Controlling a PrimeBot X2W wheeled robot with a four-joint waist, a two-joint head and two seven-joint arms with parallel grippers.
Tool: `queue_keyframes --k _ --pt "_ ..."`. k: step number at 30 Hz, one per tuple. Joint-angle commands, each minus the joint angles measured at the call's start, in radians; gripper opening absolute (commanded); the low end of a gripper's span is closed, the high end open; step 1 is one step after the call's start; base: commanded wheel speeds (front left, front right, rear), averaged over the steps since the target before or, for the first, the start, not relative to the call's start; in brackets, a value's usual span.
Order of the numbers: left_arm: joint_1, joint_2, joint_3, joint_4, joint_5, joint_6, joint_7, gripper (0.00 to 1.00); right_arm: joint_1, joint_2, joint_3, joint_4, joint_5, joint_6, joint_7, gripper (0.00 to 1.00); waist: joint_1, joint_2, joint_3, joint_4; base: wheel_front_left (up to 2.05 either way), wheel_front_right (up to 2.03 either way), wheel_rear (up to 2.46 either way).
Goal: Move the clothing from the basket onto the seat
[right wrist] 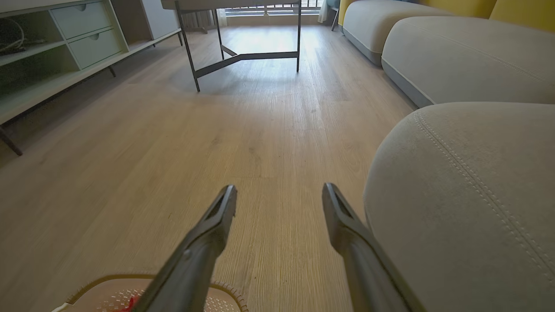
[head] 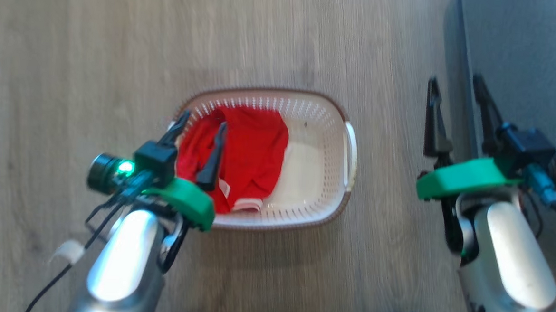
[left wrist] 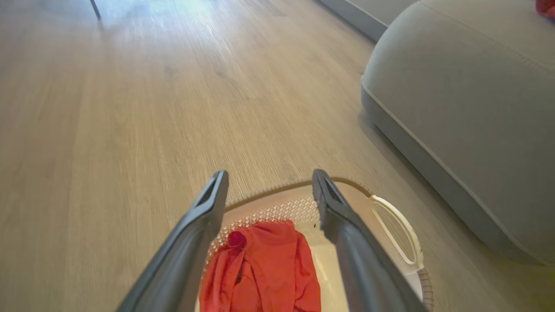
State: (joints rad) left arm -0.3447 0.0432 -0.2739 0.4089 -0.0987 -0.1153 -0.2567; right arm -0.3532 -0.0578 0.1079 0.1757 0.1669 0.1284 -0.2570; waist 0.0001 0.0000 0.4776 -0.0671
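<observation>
1. The left claw (head: 203, 120) hangs wide open and empty over the left end of the cream-white perforated plastic basket (head: 326, 192). The right claw (head: 455, 80), likewise open, sits off the basket's right.
2. Best move, I judge: drop onto the bunched middle, pinch deep, lift clear of the basket.
3. The bright red, white-cuffed fabric clothing (head: 254, 150) lies crumpled in the basket's left half. The grey upholstered seat (head: 525, 69) stands right of the basket.

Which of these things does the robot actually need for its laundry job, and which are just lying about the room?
For the job: red clothing, basket holding it, grey seat, left gripper, right gripper, both open.
Just there: dark-legged table, drawer unit, farther grey cushions.
</observation>
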Motion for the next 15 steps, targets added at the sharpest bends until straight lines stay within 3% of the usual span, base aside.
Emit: queue_keyframes --k 1,15 --pt "-0.023 0.007 0.013 -0.012 0.008 -0.004 -0.005 1.00 -0.018 0.007 0.027 -0.038 0.004 0.002 -0.005 1.00 -0.0001 0.0000 0.077 -0.030 0.00 0.00 0.00" --pt "-0.303 0.038 -0.203 0.369 0.133 -0.015 -0.005 1.00 -0.137 0.007 0.098 -0.082 0.065 0.002 -0.005 1.00 -0.0001 0.0000 0.279 -0.116 0.00 0.00 0.00"
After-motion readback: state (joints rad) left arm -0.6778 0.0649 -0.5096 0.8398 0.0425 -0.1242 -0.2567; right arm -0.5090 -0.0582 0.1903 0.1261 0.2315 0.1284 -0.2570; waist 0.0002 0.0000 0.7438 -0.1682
